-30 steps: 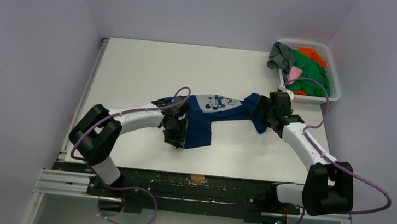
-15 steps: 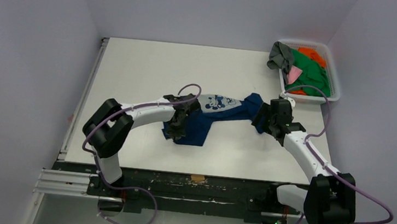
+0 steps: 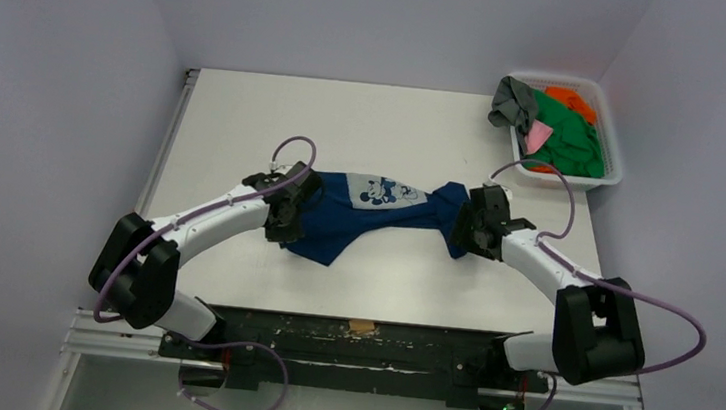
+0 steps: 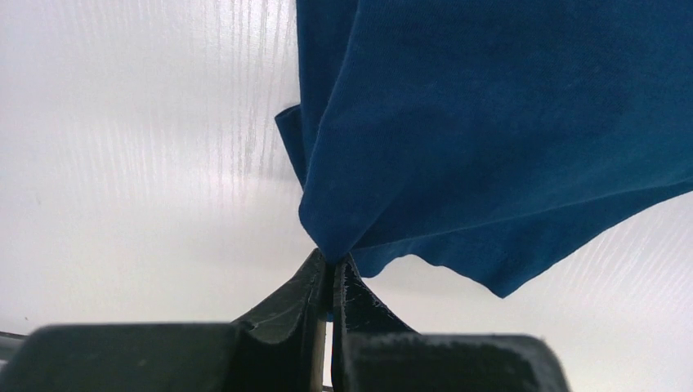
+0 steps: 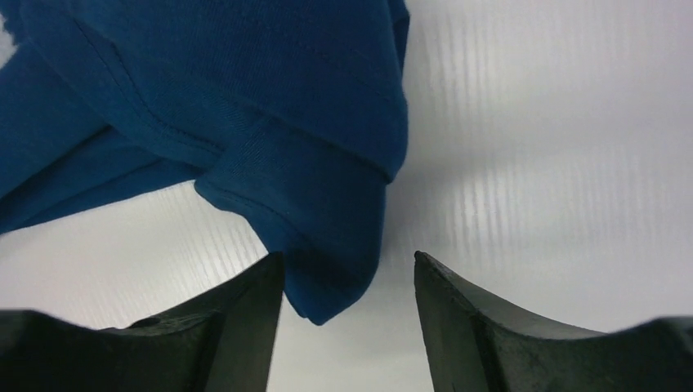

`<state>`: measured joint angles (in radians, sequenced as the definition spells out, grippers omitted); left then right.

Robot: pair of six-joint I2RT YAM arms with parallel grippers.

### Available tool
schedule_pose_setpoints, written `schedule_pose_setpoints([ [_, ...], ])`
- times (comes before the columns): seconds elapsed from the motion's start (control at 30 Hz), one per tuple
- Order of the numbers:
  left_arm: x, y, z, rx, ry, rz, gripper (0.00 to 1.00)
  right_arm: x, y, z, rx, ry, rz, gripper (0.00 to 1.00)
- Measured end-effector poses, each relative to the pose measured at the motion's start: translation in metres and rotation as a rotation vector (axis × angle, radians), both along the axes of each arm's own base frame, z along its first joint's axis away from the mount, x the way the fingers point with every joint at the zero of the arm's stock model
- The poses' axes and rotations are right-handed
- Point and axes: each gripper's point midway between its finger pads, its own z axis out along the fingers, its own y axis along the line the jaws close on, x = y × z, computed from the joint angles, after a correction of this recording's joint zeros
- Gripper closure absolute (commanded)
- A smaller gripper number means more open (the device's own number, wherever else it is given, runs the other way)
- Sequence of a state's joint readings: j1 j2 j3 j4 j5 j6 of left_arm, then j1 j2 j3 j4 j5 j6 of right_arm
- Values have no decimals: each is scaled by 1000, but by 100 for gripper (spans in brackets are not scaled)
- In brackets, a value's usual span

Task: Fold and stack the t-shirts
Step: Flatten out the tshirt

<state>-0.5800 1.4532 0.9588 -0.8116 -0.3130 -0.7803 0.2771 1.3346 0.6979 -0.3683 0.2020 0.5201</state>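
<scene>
The navy blue t-shirt [image 3: 368, 211] with a white printed graphic lies crumpled across the middle of the table. My left gripper [image 3: 282, 219] is at its left end, shut on a pinch of the navy cloth [image 4: 425, 163], with the jaws tight together in the left wrist view [image 4: 331, 265]. My right gripper [image 3: 464, 230] is at the shirt's right end, open. A navy sleeve [image 5: 319, 204] hangs between its spread fingers [image 5: 350, 260] without being pinched. Green [image 3: 569, 134], orange [image 3: 572, 98], grey [image 3: 512, 103] and pink [image 3: 540, 135] t-shirts sit in the basket.
A white mesh basket [image 3: 615, 174] stands at the table's far right corner, holding the other shirts, with the grey one draped over its left rim. The white table [image 3: 247, 114] is bordered by a rail on the left and the arms' mount at the near edge.
My left gripper has pulled the shirt's left end leftward and away from me. My right gripper has shifted slightly left along with the shirt's right end.
</scene>
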Motion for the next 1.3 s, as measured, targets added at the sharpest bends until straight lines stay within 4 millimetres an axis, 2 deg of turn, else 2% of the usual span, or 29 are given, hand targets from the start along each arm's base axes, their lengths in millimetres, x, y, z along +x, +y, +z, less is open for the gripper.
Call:
schedule_pose_setpoints([
  [0.13, -1, -2, 0, -11, 4, 4, 100, -4, 10, -18, 1, 56, 35, 46],
  [0.33, -1, -4, 2, -30, 1, 13, 100, -7, 29, -18, 14, 51, 94, 50],
  [0.37, -1, -5, 3, -33, -3, 13, 100, -8, 31, -18, 16, 51, 103, 54],
  [0.43, -1, -5, 5, -40, -11, 13, 100, -9, 34, -19, 18, 49, 112, 91],
  [0.47, 0, -5, 6, -43, -16, 13, 100, -9, 34, -19, 17, 46, 116, 100],
  [0.6, 1, -5, 15, -56, -45, 14, 100, -6, 36, -18, 21, 48, 104, 100],
  [0.7, 7, -3, 37, -72, -112, 21, 100, -2, 40, -3, 40, 32, 103, 100],
  [0.77, 16, -3, 63, -91, -188, 24, 100, 6, 45, 26, 71, -23, 107, 100],
  [0.83, 31, -4, 102, -113, -297, 27, 100, 16, 51, 67, 108, -107, 112, 100],
  [0.9, 48, -4, 153, -143, -436, 30, 100, 33, 58, 128, 157, -243, 116, 100],
  [1.0, 60, 6, 226, -176, -640, 41, 100, 50, 59, 215, 226, -444, 111, 100],
  [1.03, 60, 15, 261, -183, -741, 44, 100, 52, 56, 238, 244, -494, 107, 100],
  [1.07, 60, 18, 270, -184, -767, 48, 100, 53, 51, 259, 257, -540, 98, 100],
  [1.2, 44, 43, 340, -188, -978, 50, 100, 51, 31, 319, 284, -669, 68, 100],
  [1.3, 28, 58, 394, -201, -1123, 38, 100, 43, 25, 357, 294, -754, 82, 100],
])
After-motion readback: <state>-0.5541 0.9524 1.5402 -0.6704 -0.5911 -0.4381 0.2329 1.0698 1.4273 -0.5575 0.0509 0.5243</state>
